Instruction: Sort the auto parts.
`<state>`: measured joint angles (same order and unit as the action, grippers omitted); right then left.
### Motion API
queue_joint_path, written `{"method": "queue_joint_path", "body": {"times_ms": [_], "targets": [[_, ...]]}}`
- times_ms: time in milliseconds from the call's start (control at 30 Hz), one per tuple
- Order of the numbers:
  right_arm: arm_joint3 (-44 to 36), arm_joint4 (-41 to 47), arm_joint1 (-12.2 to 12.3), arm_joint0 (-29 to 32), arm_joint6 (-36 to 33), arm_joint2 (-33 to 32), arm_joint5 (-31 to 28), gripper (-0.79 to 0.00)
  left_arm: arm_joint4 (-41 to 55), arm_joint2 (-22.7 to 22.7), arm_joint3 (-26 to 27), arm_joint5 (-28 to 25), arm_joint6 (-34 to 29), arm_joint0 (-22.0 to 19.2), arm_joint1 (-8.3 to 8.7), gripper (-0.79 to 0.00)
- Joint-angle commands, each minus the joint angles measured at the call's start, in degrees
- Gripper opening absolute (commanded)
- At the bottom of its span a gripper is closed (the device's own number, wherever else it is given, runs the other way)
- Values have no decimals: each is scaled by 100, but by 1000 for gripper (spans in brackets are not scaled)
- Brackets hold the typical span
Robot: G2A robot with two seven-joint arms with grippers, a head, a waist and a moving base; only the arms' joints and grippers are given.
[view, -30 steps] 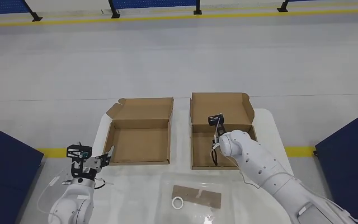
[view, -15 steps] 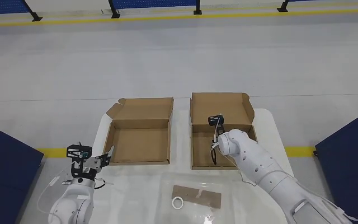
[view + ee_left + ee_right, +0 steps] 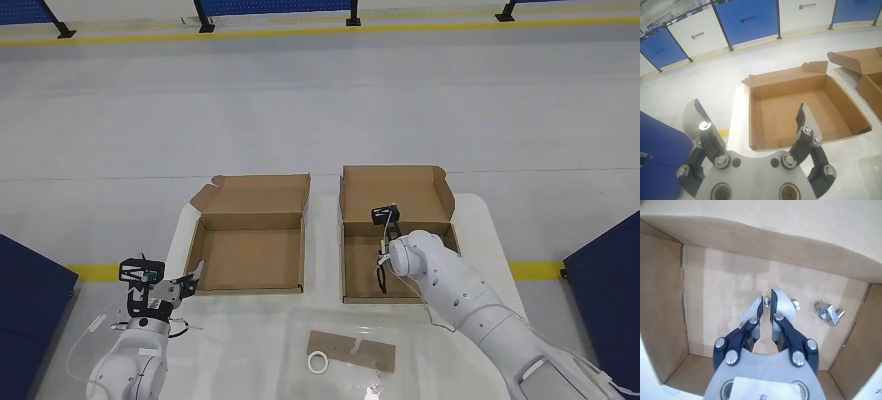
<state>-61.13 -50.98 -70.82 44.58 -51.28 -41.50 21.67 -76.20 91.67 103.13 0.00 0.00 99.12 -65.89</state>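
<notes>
**Right pincer over drop spot in right box**

Right pincer is low inside the right cardboard box, opening to a narrow gap around a small metal stud. The stud sits right at the tips, long axis roughly in line with the pincer and pointing at the box floor. A second stud lies just beside one tip, and a metal bracket is further toward the side wall. My read is that the next move is a straight lift, and there's room.

Left pincer is released and holding nothing, hovering at the tabletop edge near the left box, so the right arm is nearer. A white ring waits in the clear tray.
</notes>
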Motion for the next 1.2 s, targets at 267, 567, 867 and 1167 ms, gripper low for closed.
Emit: {"method": "queue_joint_path", "body": {"times_ms": [267,567,867,1167], "targets": [[-363,-367,22,92,-149,-186,59,-314,0,0,0,0,0,0,0,0],[-1966,-957,319,747,-601,-913,108,0,0,0,0,0,0,0,0,0],[-4011,-252,677,1985,-967,-2420,-828,0,0,0,0,0,0,0,0,0],[-5003,2227,912,3331,-1139,-4258,-2641,0,0,0,0,0,0,0,0,0]]}}
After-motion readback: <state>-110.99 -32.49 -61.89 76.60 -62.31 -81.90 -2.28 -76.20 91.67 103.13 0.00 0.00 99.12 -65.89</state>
